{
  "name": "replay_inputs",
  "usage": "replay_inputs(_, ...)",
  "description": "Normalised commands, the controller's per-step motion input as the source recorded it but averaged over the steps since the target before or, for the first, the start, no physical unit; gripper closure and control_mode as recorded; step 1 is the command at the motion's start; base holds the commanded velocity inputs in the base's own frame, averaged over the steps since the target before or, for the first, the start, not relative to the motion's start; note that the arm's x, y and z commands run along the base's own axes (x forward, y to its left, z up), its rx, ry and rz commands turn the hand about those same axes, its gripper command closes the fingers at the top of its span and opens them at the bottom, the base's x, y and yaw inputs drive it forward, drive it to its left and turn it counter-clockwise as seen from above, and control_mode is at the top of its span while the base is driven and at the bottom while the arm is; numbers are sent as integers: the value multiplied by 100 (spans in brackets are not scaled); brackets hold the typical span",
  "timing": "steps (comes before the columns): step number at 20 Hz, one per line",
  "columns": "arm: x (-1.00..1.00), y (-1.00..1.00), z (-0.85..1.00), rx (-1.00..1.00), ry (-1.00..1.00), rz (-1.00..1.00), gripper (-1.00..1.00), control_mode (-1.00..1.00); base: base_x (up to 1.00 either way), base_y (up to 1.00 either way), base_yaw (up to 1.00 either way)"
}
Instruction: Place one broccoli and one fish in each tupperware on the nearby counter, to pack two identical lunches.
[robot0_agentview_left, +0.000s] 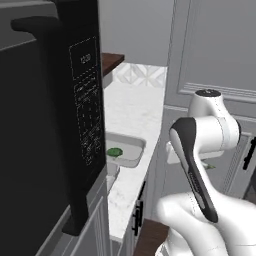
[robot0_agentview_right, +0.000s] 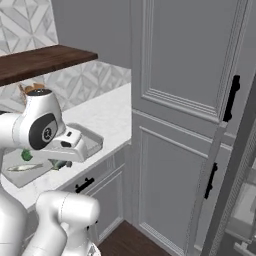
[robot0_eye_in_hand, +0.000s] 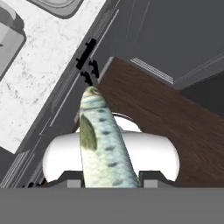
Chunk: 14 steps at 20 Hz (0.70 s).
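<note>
The gripper (robot0_eye_in_hand: 107, 180) was clamped on a silvery, dark-spotted fish (robot0_eye_in_hand: 103, 144), jaws drawn in to its flanks, the head pointing to twelve o'clock in the hand view above grey cabinet fronts and dark wooden floor. Farther off, on the white counter (robot0_agentview_left: 131, 112), one tupperware (robot0_agentview_left: 131, 150) held a broccoli (robot0_agentview_left: 114, 152), its near end cut off by the dark microwave door (robot0_agentview_left: 80, 110), whose pale keypad writing was too small to read. In the right base view, the arm hid much of the far tray.
</note>
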Motion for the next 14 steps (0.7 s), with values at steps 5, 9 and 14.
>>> replay_inputs(5,0,0,0,0,0,0,100,100,74,0,29)
replay_inputs(9,0,0,0,0,0,0,100,100,55,-1,26)
replay_inputs(14,12,0,0,0,0,1,100,-100,3,0,2)
